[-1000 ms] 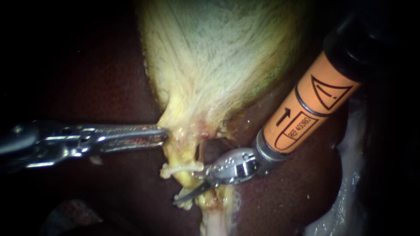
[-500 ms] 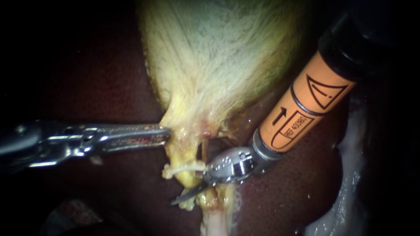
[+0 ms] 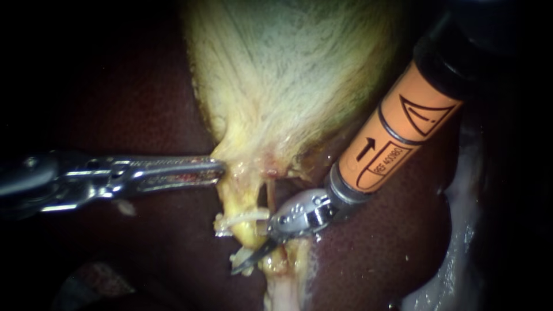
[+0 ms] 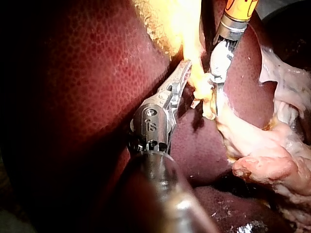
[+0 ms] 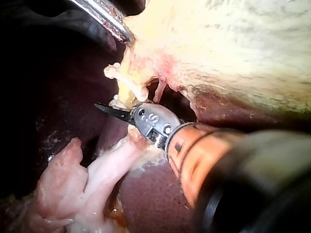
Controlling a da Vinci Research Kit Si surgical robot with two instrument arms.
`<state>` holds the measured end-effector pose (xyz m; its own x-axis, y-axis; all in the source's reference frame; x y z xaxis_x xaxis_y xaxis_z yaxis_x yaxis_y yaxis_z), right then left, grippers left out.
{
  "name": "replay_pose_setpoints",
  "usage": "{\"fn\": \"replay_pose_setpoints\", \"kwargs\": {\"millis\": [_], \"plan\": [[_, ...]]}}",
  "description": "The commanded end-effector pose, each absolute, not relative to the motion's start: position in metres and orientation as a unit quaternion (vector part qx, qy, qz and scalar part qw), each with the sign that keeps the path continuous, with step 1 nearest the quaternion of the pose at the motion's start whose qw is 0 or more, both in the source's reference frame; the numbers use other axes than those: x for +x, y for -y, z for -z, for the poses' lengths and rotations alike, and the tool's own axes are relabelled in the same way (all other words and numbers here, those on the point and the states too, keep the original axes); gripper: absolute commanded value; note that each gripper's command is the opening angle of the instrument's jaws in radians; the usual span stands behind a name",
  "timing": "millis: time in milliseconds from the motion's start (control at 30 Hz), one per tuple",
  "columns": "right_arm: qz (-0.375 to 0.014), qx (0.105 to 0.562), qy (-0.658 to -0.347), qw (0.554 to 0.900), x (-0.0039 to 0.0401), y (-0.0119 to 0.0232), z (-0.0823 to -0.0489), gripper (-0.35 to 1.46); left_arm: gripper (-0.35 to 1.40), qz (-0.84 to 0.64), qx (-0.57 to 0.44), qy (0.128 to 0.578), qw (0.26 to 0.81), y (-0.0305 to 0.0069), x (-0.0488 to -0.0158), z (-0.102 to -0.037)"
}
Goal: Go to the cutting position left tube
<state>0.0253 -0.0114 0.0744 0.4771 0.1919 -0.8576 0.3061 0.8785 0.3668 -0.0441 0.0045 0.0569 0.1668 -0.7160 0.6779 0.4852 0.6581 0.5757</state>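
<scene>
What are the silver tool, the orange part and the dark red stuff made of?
Left instrument: polished metal, by its bright glints. Orange sleeve on the right instrument: probably matte plastic, evenly coloured and printed. Liver: soft wet tissue, dark red, finely speckled, glistening.

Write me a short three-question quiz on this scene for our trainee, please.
1. True or false: the left instrument touches the gallbladder at its neck.
2. The right instrument has its tip: A at the tubes below that neck; B on the gallbladder's body; C clear of all tissue.
3. Fill in: the dark red tissue all around is the ___.
Key: 1 true; 2 A; 3 liver.
</scene>
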Motion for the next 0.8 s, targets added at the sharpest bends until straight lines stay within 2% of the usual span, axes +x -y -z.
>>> {"fn": "replay_pose_setpoints", "kwargs": {"millis": [33,200,567,800], "plan": [[0.034,0.244,-0.51,0.824,0.0253,0.0114,-0.0744,0.99,-0.35,0.397,0.113,0.508,0.755,-0.0046,-0.0441,-0.0569],[0.036,0.242,-0.511,0.824,0.0256,0.0114,-0.0744,0.99,-0.35,0.398,0.113,0.508,0.755,-0.0046,-0.0442,-0.057],[-0.003,0.269,-0.5,0.823,0.0256,0.0118,-0.0745,0.96,-0.35,0.398,0.113,0.509,0.755,-0.0046,-0.0442,-0.057],[-0.008,0.272,-0.499,0.823,0.0254,0.0119,-0.0746,0.96,-0.35,0.397,0.113,0.509,0.755,-0.0046,-0.0442,-0.057]]}}
